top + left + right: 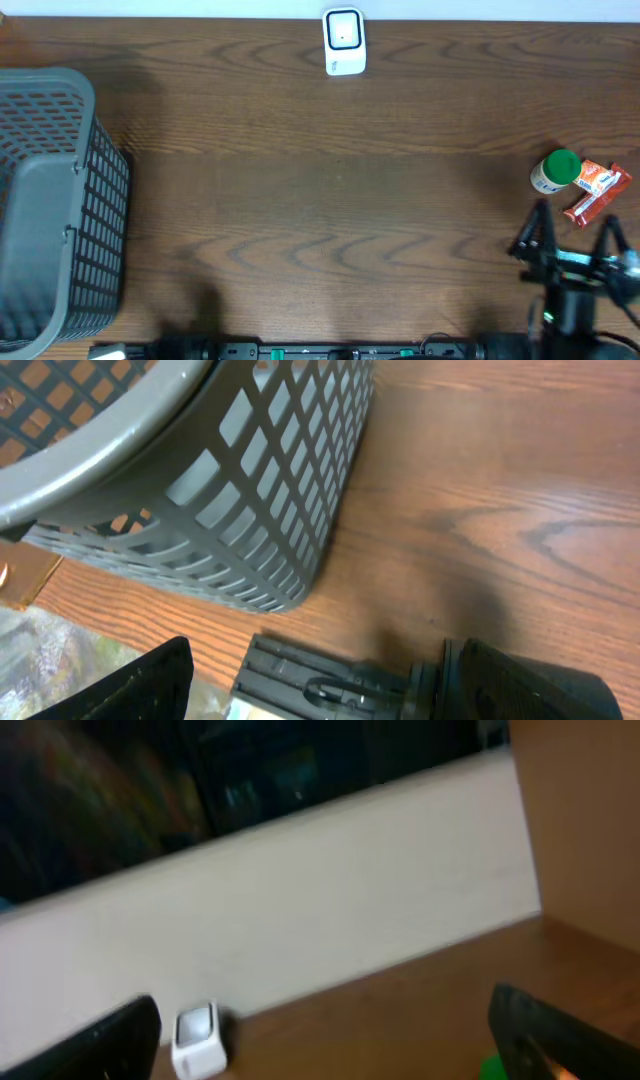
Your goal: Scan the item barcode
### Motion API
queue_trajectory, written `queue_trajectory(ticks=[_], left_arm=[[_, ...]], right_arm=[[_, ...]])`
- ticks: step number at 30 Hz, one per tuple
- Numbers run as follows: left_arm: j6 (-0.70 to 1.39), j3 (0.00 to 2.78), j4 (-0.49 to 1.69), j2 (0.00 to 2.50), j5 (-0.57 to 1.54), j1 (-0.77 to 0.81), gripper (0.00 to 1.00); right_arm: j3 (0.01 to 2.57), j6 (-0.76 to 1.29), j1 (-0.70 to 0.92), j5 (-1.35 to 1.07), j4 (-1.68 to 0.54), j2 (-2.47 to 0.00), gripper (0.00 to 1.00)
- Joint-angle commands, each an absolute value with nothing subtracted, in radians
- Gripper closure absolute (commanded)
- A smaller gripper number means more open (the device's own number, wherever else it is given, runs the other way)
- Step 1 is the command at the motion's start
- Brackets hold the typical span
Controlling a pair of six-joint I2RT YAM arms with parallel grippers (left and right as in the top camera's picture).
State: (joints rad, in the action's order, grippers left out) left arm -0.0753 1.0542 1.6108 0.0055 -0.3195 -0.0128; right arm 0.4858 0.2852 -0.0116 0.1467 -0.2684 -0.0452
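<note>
- at the far left of the table (300,200) you have a grey plastic basket (60,200) with lattice walls. the left wrist view shows its corner standing on the wood.
- the left gripper (315,655) hangs just beside that basket. its two black fingers (130,685) are spread wide, with nothing between them.
- at the middle of the far edge stands the white scanner (344,42), with a dark-framed pale window on its face. any writing on it is too small to read.
- near the right edge you will find the items: a white bottle with a green cap (556,172), an orange packet (597,180) touching it, and a red stick packet (592,208) just below. their labels show white print that you cannot read at this size.
- just in front of them is the right gripper (574,228), jaws wide apart and empty, its fingertips near the stick packet.
- the surface is dark brown wood with a strong grain.
- in the right wrist view a pale wall rises behind the table, with a dark, blurred panel above it.
</note>
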Motion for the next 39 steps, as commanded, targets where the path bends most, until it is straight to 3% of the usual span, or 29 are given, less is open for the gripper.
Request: queue_trajectory(ticks=[1, 12, 39], left_arm=[[-0.070, 1.056, 1.685, 0.009, -0.325, -0.015, 0.15], [-0.070, 1.056, 1.687, 0.009, -0.325, -0.015, 0.15], [-0.070, 1.056, 1.687, 0.009, -0.325, -0.015, 0.15]], right_arm=[[0.329, 0.311, -0.008, 0.131, -0.136, -0.014, 0.01], [0.006, 0.318, -0.007, 0.178, -0.018, -0.005, 0.01], [0.006, 0.310, -0.014, 0.152, -0.060, -0.006, 0.01]])
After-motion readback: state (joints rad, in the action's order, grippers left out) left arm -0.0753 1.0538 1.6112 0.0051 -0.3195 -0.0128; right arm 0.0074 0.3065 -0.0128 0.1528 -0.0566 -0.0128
